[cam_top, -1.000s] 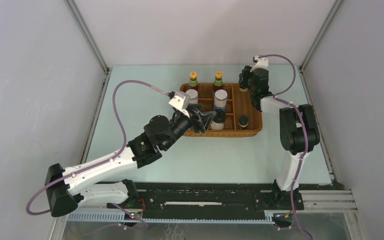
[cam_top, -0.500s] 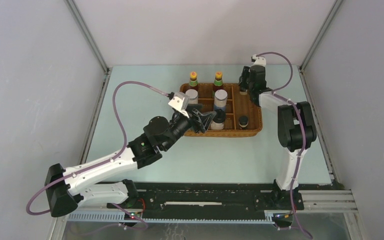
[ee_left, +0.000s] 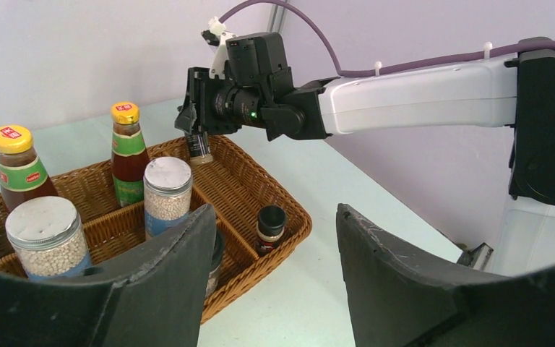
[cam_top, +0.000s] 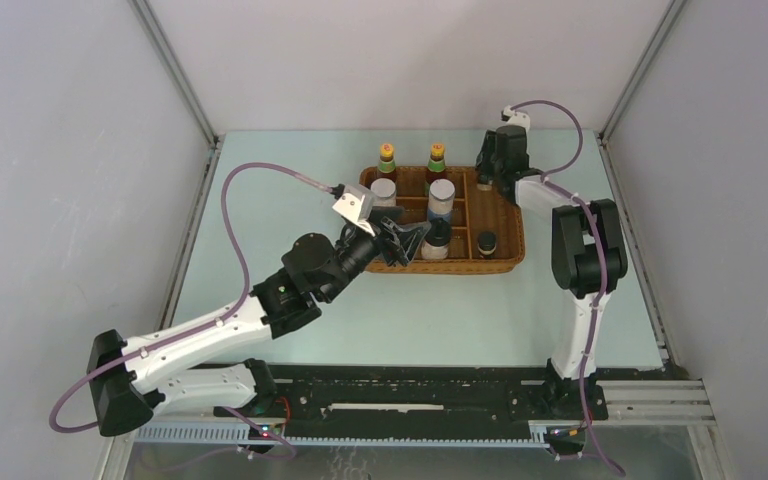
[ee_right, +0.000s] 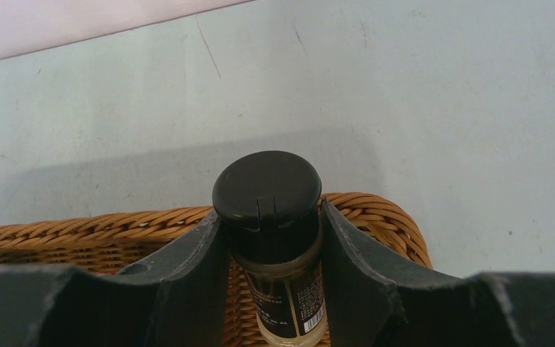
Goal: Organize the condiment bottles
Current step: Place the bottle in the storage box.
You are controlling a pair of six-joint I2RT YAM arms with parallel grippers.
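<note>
Pale green table top (cam_top: 410, 310) between grey walls, seen from above, with a brown wicker divided tray (cam_top: 508, 262) on it. Right gripper (cam_top: 487, 172) over the far right corner of the tray, closed on a tiny dark bottle with black cap (cam_top: 486, 181). To the left of this gripper, two dark sauce bottles with yellow caps (cam_top: 437, 158) (cam_top: 387, 158), upright in the far row. Left gripper (cam_top: 415, 240) at the near left part of the tray, with a white bottle with black cap (cam_top: 437, 240) just in front of its fingertips. Beyond this gripper, two silver-topped shakers (cam_top: 442, 198) (cam_top: 384, 192). To its right, well apart, a second tiny dark bottle (cam_top: 487, 243) alone in its compartment.

From the left wrist: both black fingers wide apart, nothing between them, nothing held. Ahead and to the left, sauce bottles and shakers, all upright. Straight ahead, the second tiny dark bottle. Farther ahead, the right gripper with its bottle hanging upright at the far rim. Cannot tell whether the base touches the wicker.

From the right wrist: round black cap filling the gap, both fingers pressed against the sides of the bottle. Wicker rim just below and beyond, then bare table top.
</note>
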